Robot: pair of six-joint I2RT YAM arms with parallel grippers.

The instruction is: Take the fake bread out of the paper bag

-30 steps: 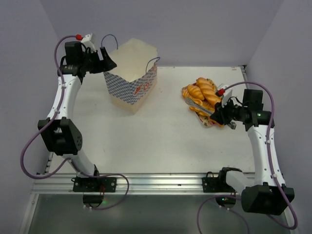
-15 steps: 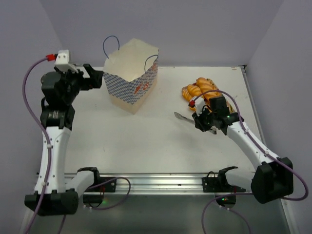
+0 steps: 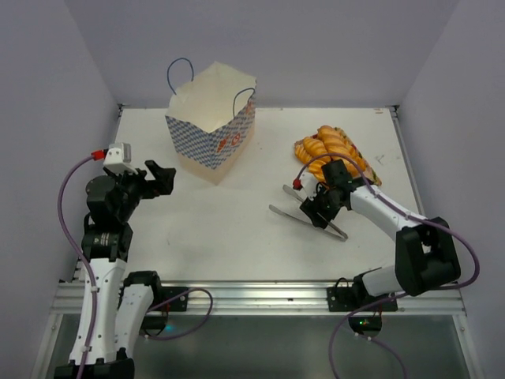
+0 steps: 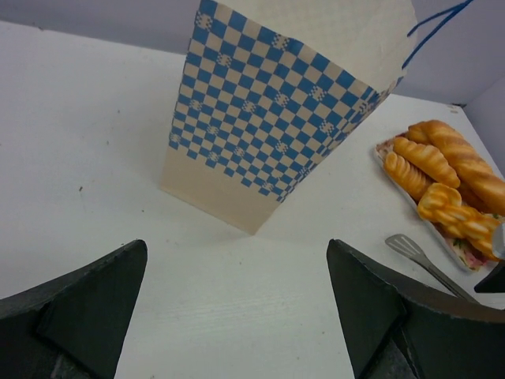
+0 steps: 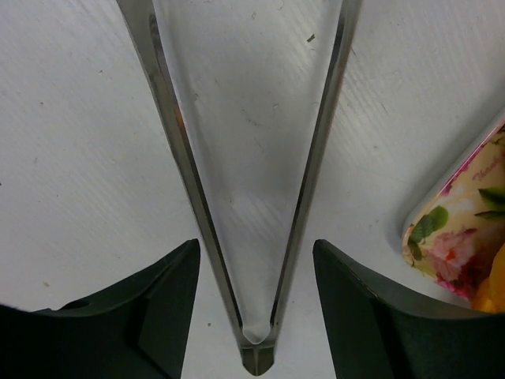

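The paper bag (image 3: 211,126) stands upright at the back of the table, mouth open; its checkered side fills the left wrist view (image 4: 292,103). Its inside is hidden. Glossy golden fake bread (image 3: 331,146) lies piled on the pink floral tray (image 5: 461,237) at the right, also seen in the left wrist view as several loaves (image 4: 442,174). Metal tongs (image 3: 304,217) lie flat on the table. My right gripper (image 5: 256,253) straddles their hinged end, open, with a gap on each side. My left gripper (image 3: 164,180) is open and empty, well short of the bag at the near left.
The tongs' arms (image 5: 252,158) spread away from my right gripper toward the table's middle. The tray's corner sits just right of that gripper. Lilac walls close in the back and both sides. An aluminium rail (image 3: 252,296) runs along the near edge.
My left arm has drawn back from the bag's rim to the near left, jaws wide. My right arm swung left off the tray, lowered the tongs onto the table and opened.
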